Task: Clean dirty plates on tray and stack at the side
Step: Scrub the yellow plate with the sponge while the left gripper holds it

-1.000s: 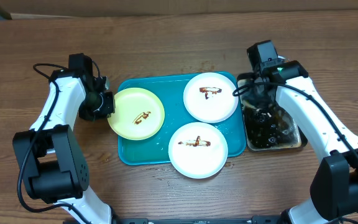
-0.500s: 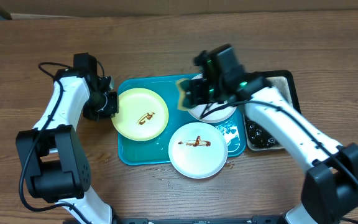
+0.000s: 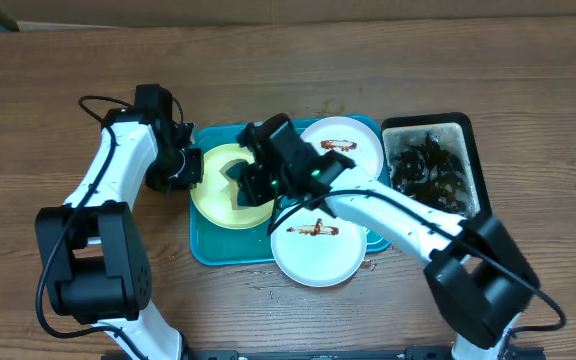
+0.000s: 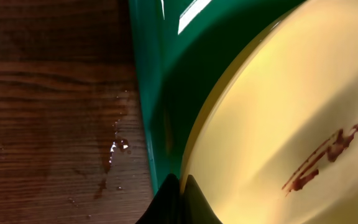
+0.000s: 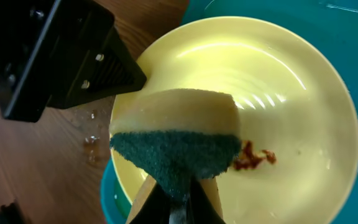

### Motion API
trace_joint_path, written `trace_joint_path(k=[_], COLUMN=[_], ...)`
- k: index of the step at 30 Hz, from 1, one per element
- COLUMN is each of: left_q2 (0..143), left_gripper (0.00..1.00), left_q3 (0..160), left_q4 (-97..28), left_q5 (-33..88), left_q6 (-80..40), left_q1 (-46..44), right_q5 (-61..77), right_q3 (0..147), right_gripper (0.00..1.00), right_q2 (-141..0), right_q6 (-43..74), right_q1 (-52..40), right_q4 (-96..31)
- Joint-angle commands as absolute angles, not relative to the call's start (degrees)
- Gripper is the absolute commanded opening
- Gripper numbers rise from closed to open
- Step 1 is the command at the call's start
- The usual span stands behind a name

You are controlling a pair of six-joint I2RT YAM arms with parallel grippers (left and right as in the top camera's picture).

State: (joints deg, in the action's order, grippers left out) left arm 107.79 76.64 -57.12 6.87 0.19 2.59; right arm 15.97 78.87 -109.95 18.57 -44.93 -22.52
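The pale yellow-green plate (image 3: 216, 190) sits at the left of the teal tray (image 3: 204, 248). My left gripper (image 3: 190, 168) is shut on the plate's left rim (image 4: 182, 180); a brown sauce smear (image 4: 325, 155) shows on the plate. My right gripper (image 3: 251, 180) is shut on a sponge (image 5: 179, 146), yellow with a dark green scrub side, held over the plate (image 5: 291, 118) beside the smear (image 5: 253, 157). Two white plates with smears lie on the tray, one at the back (image 3: 353, 142) and one at the front (image 3: 318, 245).
A black-rimmed basin of dirty water (image 3: 430, 170) stands right of the tray. Water drops lie on the wooden table (image 4: 114, 149) left of the tray. The left gripper's black body (image 5: 55, 56) is close to the sponge.
My right arm has swung left from the basin, carrying the sponge over the back white plate to the yellow-green plate. My left gripper has shifted slightly right with the plate's rim.
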Motion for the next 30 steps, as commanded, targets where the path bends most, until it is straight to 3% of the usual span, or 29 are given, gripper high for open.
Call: trace_joint_path(k=[1, 10, 24, 30], left_q2=[106.6, 106.6, 106.6, 106.6], left_gripper=[0.04, 0.04, 0.04, 0.04], left_q3=[77.6, 77.6, 77.6, 77.6], left_q4=[-57.6, -58.5, -58.5, -58.7], left_q5=[7.7, 9.3, 10.6, 10.6], left_q6=[0.6, 0.6, 0.6, 0.6], left_q1=[2.0, 1.8, 1.8, 1.8], right_q5=[11.5, 11.6, 11.4, -0.9], right_q3=[79.9, 79.9, 79.9, 79.9], right_gripper=[0.04, 0.04, 0.04, 0.04], right_q2=[-112.8, -117.1, -119.1, -119.3], right_q6=[18.2, 18.2, 18.1, 19.2], right_q1=[-46.1, -46.6, -50.4, -49.8], right_q4=[-20.3, -14.6, -16.2, -20.2])
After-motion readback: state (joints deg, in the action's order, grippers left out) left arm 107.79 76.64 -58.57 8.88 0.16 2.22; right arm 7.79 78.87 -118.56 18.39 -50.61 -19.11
